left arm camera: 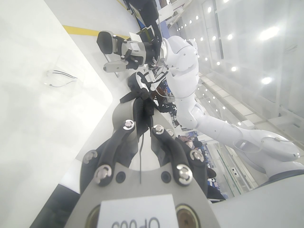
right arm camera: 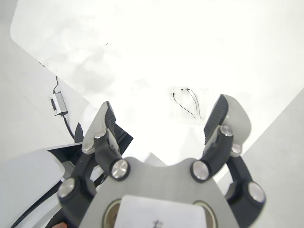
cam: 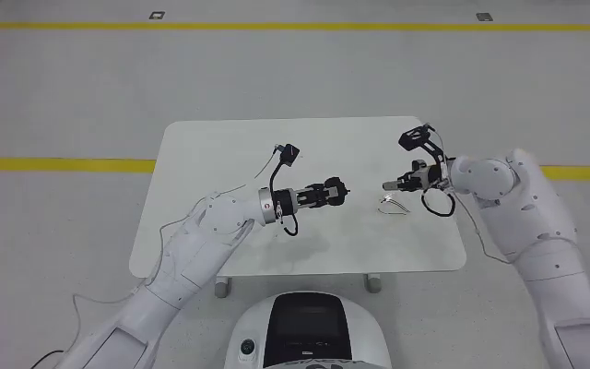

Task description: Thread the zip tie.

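**Zip ties on table; right gripper spread, left gripper closed**

The zip ties [cam: 393, 206], thin and black, are found lying flat on the white table [cam: 203, 157], close to its right edge and about midway between its far and near edges. The right gripper [right arm camera: 165, 105] is held over the table just beside the ties, not touching them; its fingers are spread wide and nothing is gripped. The left gripper [left arm camera: 142, 105] is positioned over the middle of the table, pointed toward the right edge and apart from the ties; its fingers are pressed together; a thin black strip [left arm camera: 141, 157] is seen running from between them back toward the palm; whether that strip is a zip tie cannot be told.
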